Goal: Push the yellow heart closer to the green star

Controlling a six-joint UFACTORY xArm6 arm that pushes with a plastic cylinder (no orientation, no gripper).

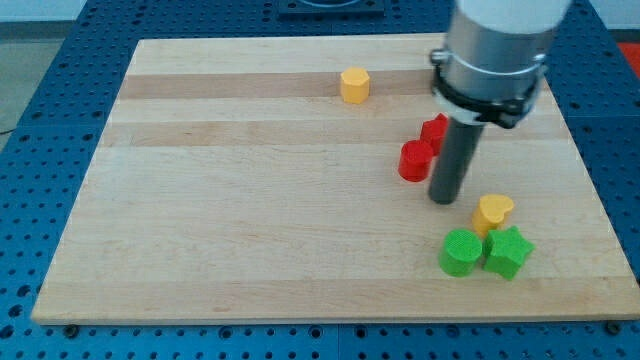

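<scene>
- Yellow heart (pixel 493 212): in the single camera view, this small block lies low on the view's right side of the wooden board (pixel 250 200). I take it as my landmark for everything else.
- Green star (pixel 508 251): sits just below the yellow heart, a little toward the view's right, and looks to be touching its lower edge or nearly so.
- Green round block (pixel 461 252): just below the yellow heart toward the view's left, pressed against the green star's left side.
- My tip (pixel 444 199): the lower end of my dark rod rests on the board just to the view's left of the yellow heart, slightly higher, with a narrow strip of bare wood between us.
- I have no jaws to open or close, only this straight rod, and it touches no block.
- Two red blocks (pixel 424 148): up and to the view's left of the yellow heart, touching each other, right beside my rod. Their exact shapes are hard to make out.
- Yellow hexagonal block (pixel 354 85): far up and to the view's left of the yellow heart, alone near the board's top edge.
- Blue perforated table (pixel 40 120): surrounds the board on all sides.
</scene>
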